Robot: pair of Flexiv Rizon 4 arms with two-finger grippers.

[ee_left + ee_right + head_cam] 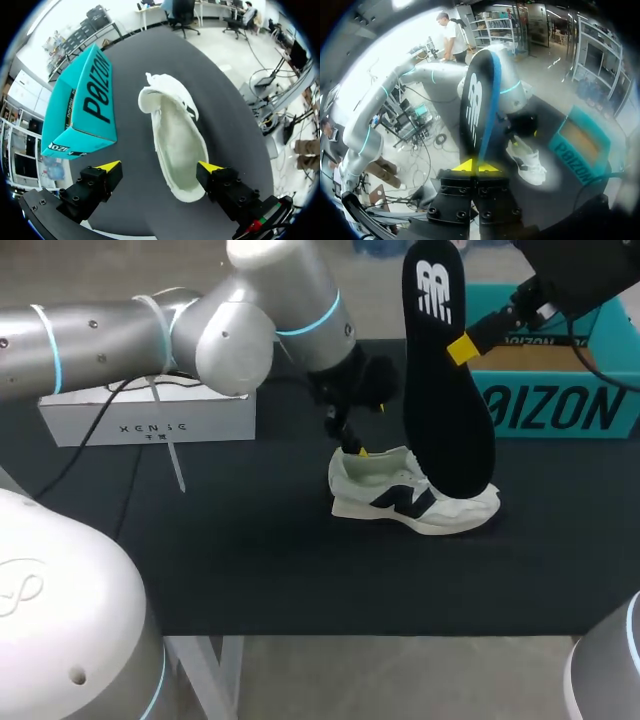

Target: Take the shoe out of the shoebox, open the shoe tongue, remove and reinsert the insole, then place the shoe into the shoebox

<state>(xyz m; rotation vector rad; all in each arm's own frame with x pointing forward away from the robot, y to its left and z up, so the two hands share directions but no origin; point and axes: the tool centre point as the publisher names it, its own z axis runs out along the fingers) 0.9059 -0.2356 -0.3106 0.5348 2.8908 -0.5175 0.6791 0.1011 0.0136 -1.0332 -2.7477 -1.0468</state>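
Note:
A white shoe (412, 497) with a dark side mark lies on the black table, toe to the right. The black insole (444, 370) hangs upright above it, lower end near the shoe's toe; my right gripper (462, 346) is shut on its edge. From the right wrist, that gripper (476, 166) pinches the insole (476, 107), with the shoe (527, 161) below. My left gripper (352, 445) stands open over the shoe's heel. The left wrist view looks into the hollow shoe (175, 135), the heel lying between the open fingers of the left gripper (159, 169).
The teal shoebox (552, 380) stands open at the table's back right, also seen as the shoebox (80, 107) beside the shoe. A white box (148, 415) lies at the back left.

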